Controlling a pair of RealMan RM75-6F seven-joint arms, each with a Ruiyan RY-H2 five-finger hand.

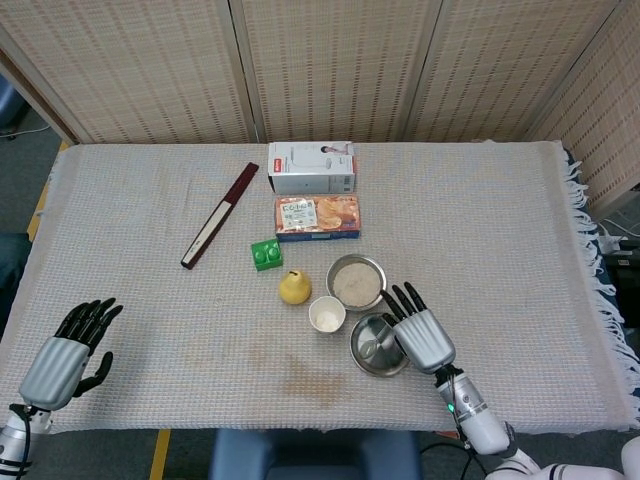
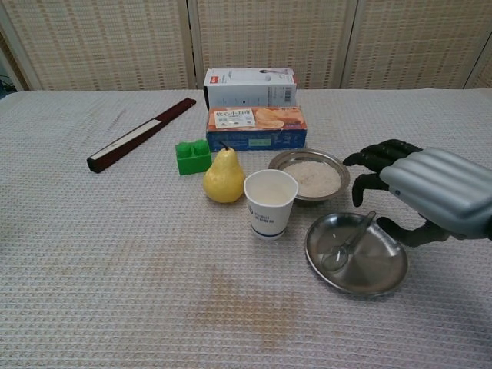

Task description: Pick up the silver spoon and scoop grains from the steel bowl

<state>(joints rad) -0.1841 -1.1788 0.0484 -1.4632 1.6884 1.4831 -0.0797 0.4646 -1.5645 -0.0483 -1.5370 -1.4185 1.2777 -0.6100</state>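
The cloth-covered table (image 1: 150, 230) fills both views, and the chest view cuts off its near edge and both sides. At the back lies a white box (image 2: 249, 85), with an orange biscuit box (image 2: 256, 127) just in front of it, and a dark folded fan (image 2: 141, 134) lies aslant to the left. The right hand (image 2: 434, 188) hangs just right of the shallow steel plate (image 2: 384, 269), fingers spread and gently curled, holding nothing; its wrist runs out of the chest view, and the head view shows the forearm only as far as the bottom edge. The left hand (image 1: 65, 352) is held above the table's near left corner, fingers loosely apart and empty, seen only in the head view. The steel bowl (image 2: 310, 175) of pale grains stands behind the plate, beside the paper cup (image 2: 270, 201). A yellow pear (image 2: 224, 177) and a green block (image 2: 192, 156) sit left of the cup. The silver spoon (image 2: 347, 244) lies in the plate, bowl end near the plate's middle and handle leaning on the far rim, free of the hand.
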